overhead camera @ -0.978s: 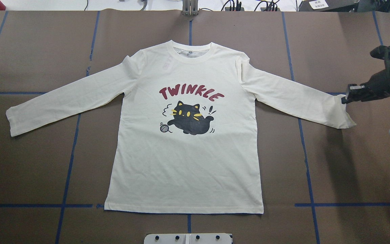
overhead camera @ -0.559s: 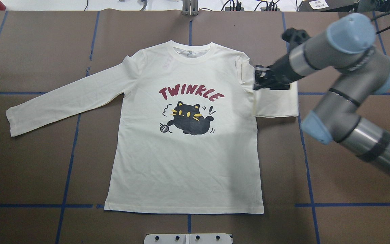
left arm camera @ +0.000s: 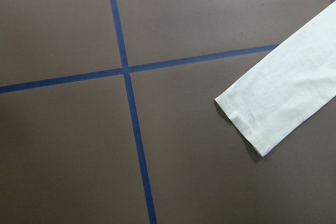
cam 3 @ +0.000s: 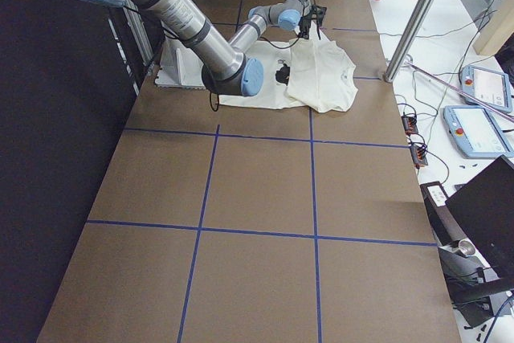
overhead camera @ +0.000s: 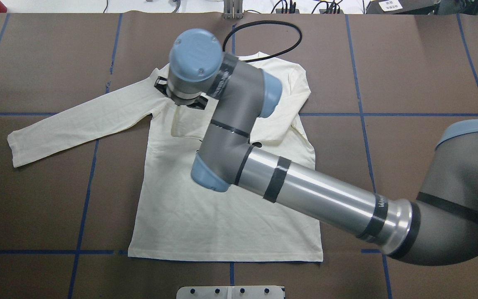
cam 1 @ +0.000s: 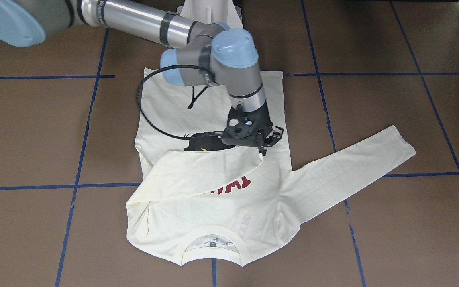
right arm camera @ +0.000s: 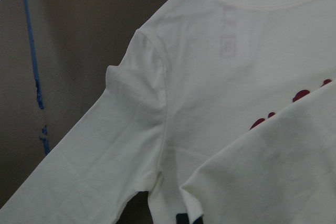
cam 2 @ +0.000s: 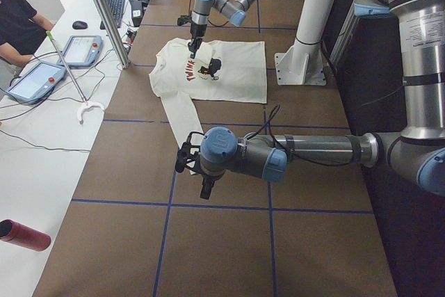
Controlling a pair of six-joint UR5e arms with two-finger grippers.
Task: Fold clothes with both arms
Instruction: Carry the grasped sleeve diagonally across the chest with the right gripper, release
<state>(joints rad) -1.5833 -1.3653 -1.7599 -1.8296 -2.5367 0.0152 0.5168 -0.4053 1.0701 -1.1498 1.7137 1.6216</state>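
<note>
Overhead exterior shows me the shirt (overhead camera: pixel 222 224) lying print-side up on the counter (overhead camera: pixel 35 207), directly in front of the base (overhead camera: pixel 230 292). Its long axis runs straight away from the base. The hem (overhead camera: pixel 222 259) is on the base side and the collar (cam 1: pixel 213 230) points away from it.

My right arm (overhead camera: pixel 313 195) reaches out from beside the base across the chest. The right hand (cam 1: pixel 263 149) is closed on the end of the folded sleeve (cam 1: pixel 197 171). That sleeve is doubled over the chest and lifted a little at the gripped end. It covers part of the cat print (cam 1: pixel 201 144) and most of the dark red lettering (cam 1: pixel 242 182).

From the front-facing camera I read about "TWI". The exterior left view gives me about "TWINK". There is a small tag inside the collar, too small to read.

The other sleeve (cam 1: pixel 349 163) lies flat and stretched out to the robot's left, slanting so that its cuff (left arm camera: pixel 239 114) sits nearer the base's line than its shoulder does.

My left arm (cam 2: pixel 313 149) reaches out low from the base. The left hand (cam 2: pixel 206 191) hangs above the counter near that cuff. I cannot tell whether it is open or closed. Its wrist camera shows the cuff beside a crossing of blue tape (left arm camera: pixel 126 72).
</note>
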